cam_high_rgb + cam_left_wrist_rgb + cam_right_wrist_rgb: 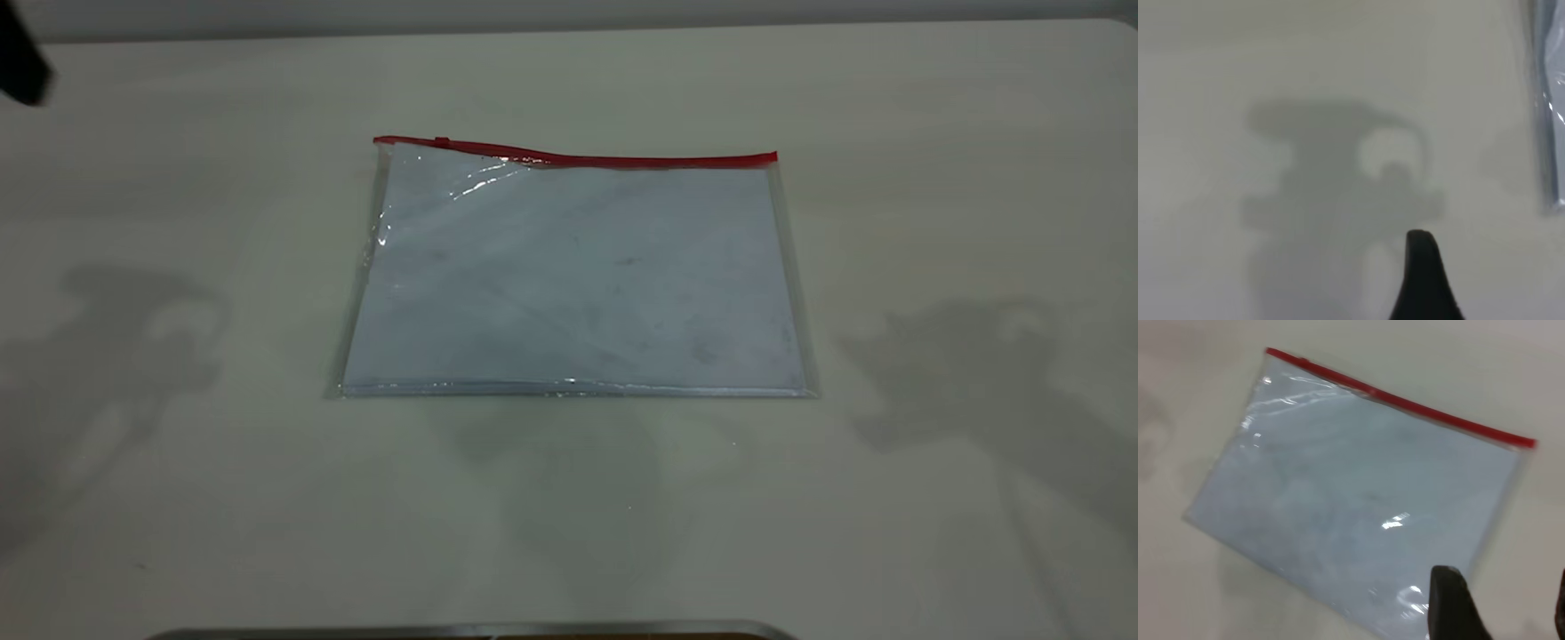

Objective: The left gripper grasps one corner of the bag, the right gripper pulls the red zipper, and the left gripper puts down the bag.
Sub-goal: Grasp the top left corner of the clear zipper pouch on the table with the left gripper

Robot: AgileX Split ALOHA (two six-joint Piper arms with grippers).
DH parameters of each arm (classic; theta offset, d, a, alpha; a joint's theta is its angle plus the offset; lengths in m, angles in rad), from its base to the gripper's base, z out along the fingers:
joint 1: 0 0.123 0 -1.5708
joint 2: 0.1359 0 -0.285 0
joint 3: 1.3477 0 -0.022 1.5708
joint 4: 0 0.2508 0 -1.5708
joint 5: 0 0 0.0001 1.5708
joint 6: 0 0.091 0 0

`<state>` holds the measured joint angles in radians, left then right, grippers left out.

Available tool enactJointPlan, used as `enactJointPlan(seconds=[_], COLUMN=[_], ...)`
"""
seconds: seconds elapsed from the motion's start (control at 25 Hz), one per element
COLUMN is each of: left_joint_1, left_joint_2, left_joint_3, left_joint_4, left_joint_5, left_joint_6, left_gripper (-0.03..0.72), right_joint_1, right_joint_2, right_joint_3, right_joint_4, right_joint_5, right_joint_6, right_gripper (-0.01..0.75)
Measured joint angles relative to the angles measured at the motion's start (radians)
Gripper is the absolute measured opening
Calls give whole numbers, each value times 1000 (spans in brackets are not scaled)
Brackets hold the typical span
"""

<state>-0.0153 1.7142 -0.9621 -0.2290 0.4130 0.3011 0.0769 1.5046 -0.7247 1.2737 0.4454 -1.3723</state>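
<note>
Bag [573, 276] lies flat on bench [933, 222]; right end effector [1501, 607] hovers spread above it, left end effector [1425, 280] beside it, open.

Pale matte table [933, 178] carries soft grey shadows at both sides; a thin metallic strip [471, 631] lines its near edge.

Light is coming from above, soft and even; the table [933, 178] is looking pale w/o hard glare. Two grey arm shadows are lying at mid left and mid right of the exterior frame, edges diffuse. Small white glints are shining on the bag [573, 276] film near its upper left corner. Left wrist pic is quite blurred, a big soft shadow filling the centre. Right wrist pic is also soft, w/ bright spots at lower centre.
</note>
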Motion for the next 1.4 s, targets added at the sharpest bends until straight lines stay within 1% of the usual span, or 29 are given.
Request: enactJointPlan(seconds=[0.16,0.24,0.44,0.56,0.64,0.76,1.0,1.2,1.4], left_joint_1=[0,0,0,-2,-2,-3,-29,-58,-60], left_joint_2=[197,294,517,638,706,783,884,901,921], left_joint_3=[-154,-230,-429,-526,-578,-653,-743,-754,-758], left_joint_4=[-123,-230,-524,-662,-718,-760,-771,-786,-892], left_joint_5=[-8,-2,82,109,126,162,203,205,206], left_joint_6=[140,235,525,661,718,749,764,796,863], left_gripper=[586,586,586,586,586,586,586,586,586], right_joint_1=[0,0,0,0,0,0,0,0,0], right_joint_2=[87,117,148,149,149,149,149,150,150], right_joint_3=[-37,-39,-40,-40,-40,-40,-40,-40,-40], right_joint_4=[83,107,125,126,127,128,139,156,159], right_joint_5=[32,34,35,35,35,35,35,35,35], right_joint_6=[-66,-90,-106,-113,-114,-116,-117,-121,-124], right_gripper=[412,412,412,412,412,412,412,412,412])
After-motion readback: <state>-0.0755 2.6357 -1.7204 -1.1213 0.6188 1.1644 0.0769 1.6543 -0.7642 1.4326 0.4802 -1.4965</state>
